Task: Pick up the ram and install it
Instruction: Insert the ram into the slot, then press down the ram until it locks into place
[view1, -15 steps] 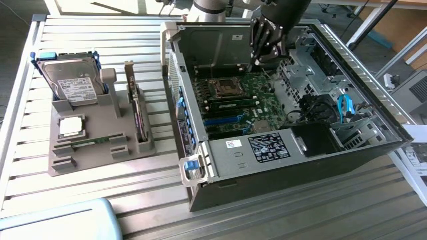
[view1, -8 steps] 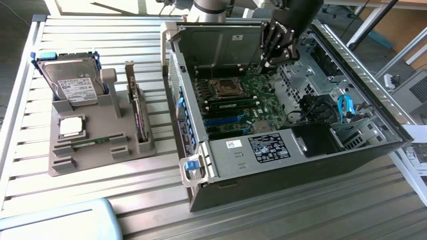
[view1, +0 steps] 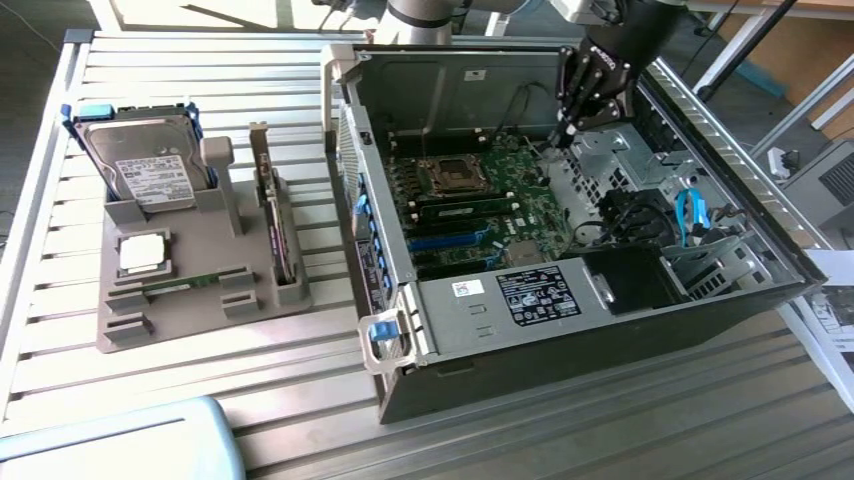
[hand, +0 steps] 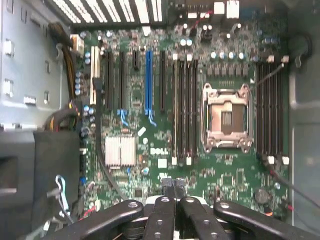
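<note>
The ram (view1: 176, 287) is a thin green stick lying low in a slot of the grey holder (view1: 200, 320), at the exterior view's left. My gripper (view1: 569, 132) hangs far from it, inside the open computer case (view1: 561, 300), above the motherboard's (view1: 514, 215) far end. In the wrist view the black fingers (hand: 159, 215) are pressed together, so the gripper (hand: 170, 192) is shut with nothing in it. Below it lie the motherboard (hand: 150, 170), the long black memory slots (hand: 184, 110) and the processor socket (hand: 226, 117).
The holder also carries a hard drive (view1: 150, 165), a tall expansion card (view1: 274, 235) and a small silver chip (view1: 143, 253). A green stick (view1: 467, 209) seems to sit in a motherboard slot beside the socket. Blue cables (view1: 689, 215) and drive bays crowd the case's right.
</note>
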